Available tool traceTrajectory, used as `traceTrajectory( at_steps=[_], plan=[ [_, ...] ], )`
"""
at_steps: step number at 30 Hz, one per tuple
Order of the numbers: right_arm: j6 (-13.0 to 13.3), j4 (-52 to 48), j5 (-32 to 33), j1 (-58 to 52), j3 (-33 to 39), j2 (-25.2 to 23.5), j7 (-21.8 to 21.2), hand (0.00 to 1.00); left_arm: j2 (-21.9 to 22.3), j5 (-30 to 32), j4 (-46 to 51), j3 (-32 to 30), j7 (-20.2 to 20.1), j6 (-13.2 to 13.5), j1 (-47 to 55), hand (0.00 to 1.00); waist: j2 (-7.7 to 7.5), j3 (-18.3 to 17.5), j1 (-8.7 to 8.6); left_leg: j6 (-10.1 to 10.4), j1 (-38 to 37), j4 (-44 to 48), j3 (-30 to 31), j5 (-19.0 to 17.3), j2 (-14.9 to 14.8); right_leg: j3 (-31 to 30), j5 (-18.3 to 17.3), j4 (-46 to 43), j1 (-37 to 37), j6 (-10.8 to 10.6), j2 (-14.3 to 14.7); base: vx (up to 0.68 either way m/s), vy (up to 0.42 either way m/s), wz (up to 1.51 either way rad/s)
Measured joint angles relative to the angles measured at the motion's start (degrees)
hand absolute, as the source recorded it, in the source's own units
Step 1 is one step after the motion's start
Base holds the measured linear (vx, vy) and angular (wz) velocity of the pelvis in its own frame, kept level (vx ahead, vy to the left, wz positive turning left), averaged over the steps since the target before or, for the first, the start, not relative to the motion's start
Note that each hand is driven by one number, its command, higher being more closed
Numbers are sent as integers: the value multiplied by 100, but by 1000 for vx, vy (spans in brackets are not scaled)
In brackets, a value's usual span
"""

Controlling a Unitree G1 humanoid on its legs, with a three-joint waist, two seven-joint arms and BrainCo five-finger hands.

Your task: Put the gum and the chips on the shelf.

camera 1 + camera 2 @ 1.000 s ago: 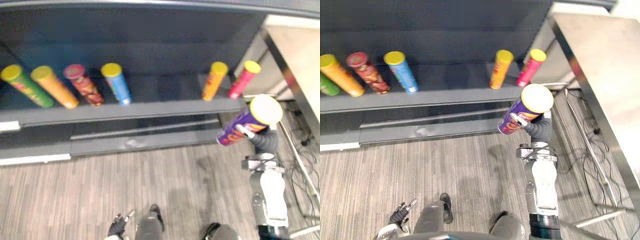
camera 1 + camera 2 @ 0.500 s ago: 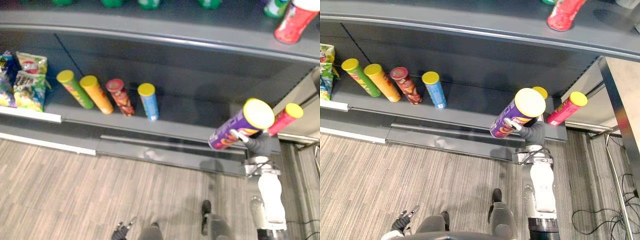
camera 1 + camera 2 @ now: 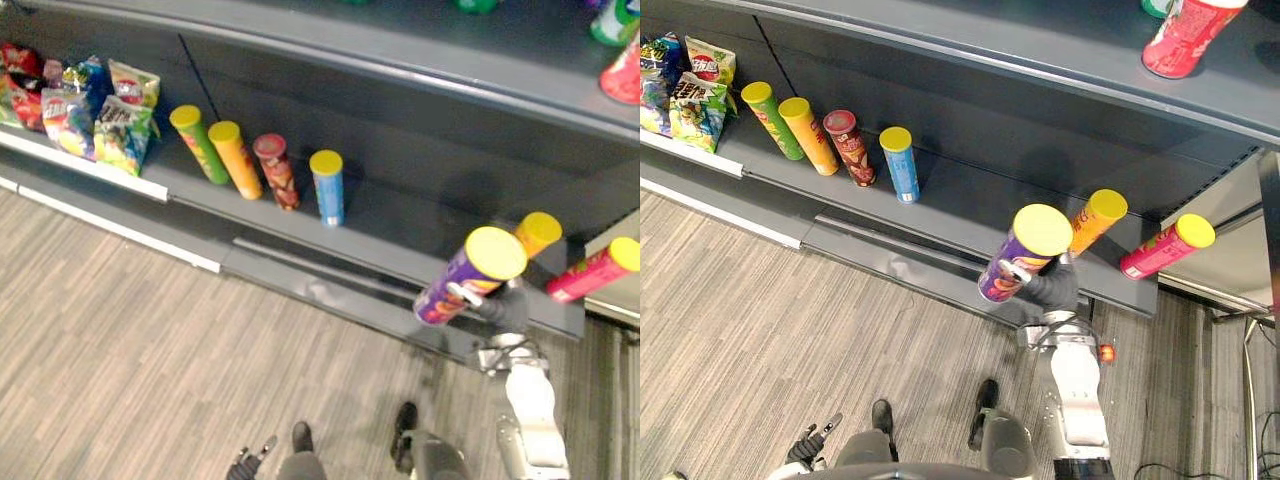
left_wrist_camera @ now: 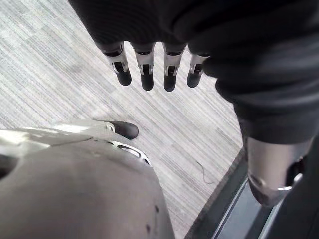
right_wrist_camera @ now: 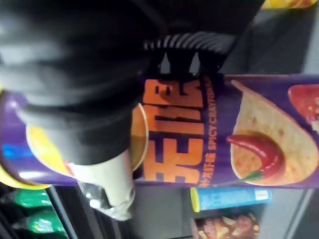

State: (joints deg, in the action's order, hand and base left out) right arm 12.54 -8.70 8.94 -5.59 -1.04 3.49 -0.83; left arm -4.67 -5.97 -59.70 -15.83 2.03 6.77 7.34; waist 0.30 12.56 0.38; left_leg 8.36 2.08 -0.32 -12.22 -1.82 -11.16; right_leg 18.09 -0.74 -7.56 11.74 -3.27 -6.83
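Currently right hand (image 3: 1048,287) has fingers and thumb wrapped round the purple chips can (image 3: 1024,252). The can is tilted, yellow lid up, held in the air in front of the lower shelf (image 3: 970,208). On the shelf, orange can (image 3: 1096,219) sits just beside the lid, with pink can (image 3: 1164,246) further right. Row of four cans (image 3: 852,150) is to the left, then chip bags (image 3: 695,95). Left hand (image 4: 146,74) hangs low over the floor (image 3: 740,320), fingers straight, slightly apart, holding nothing.
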Motion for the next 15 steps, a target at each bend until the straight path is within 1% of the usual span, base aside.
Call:
traceTrajectory(
  at_steps=[3, 5, 8, 9, 11, 13, 14, 15],
  plan=[
    [-20, 434, -256, 333, -127, 4, 170, 100, -18, 4, 10, 105, 27, 5, -74, 0, 16, 9, -8, -75, 118, 20, -31, 12, 118, -84, 285, 247, 27, -18, -91, -82, 86, -10],
    [-100, 806, -473, 769, -126, 21, 424, 100, -40, 2, 85, 284, 53, 16, -184, 0, 60, 35, 4, -157, 296, 59, -29, 47, 244, -114, 473, 384, 127, -41, -192, -81, 96, 3],
    [-195, 1195, -658, 1384, -78, 49, 721, 100, -12, -32, 193, 534, 130, 24, -377, 0, 148, 139, 21, -244, 494, 136, 57, 107, 359, -56, 567, 396, 226, -74, -318, -63, 68, 17],
    [-210, 1379, -692, 1715, -25, 60, 831, 100, 28, -54, 306, 657, 158, 26, -461, 0, 194, 248, 51, -249, 572, 231, 75, 101, 385, -42, 597, 387, 241, -80, -358, -47, 38, 13],
    [-218, 1664, -791, 2160, 67, 59, 1045, 100, 77, -60, 451, 776, 183, 35, -586, 0, 258, 346, 141, -262, 706, 334, 124, 95, 413, -15, 654, 375, 317, -78, -401, -65, 43, 14],
    [-250, 1972, -901, 2679, 152, 72, 1316, 100, 85, -71, 644, 895, 223, 77, -633, 0, 321, 554, 155, -267, 797, 438, 212, 94, 431, 60, 654, 338, 320, -78, -417, -57, 27, 20],
    [-264, 2126, -908, 2951, 231, 75, 1429, 100, 86, -83, 721, 938, 229, 83, -635, 0, 353, 667, 193, -273, 823, 457, 223, 92, 433, 65, 656, 328, 332, -76, -439, -53, 23, 12],
    [-266, 2181, -911, 3072, 275, 75, 1473, 100, 87, -118, 743, 967, 231, 86, -636, 0, 370, 694, 217, -280, 876, 469, 233, 97, 439, 78, 660, 322, 370, -72, -447, -50, 23, 11]
  ],
)
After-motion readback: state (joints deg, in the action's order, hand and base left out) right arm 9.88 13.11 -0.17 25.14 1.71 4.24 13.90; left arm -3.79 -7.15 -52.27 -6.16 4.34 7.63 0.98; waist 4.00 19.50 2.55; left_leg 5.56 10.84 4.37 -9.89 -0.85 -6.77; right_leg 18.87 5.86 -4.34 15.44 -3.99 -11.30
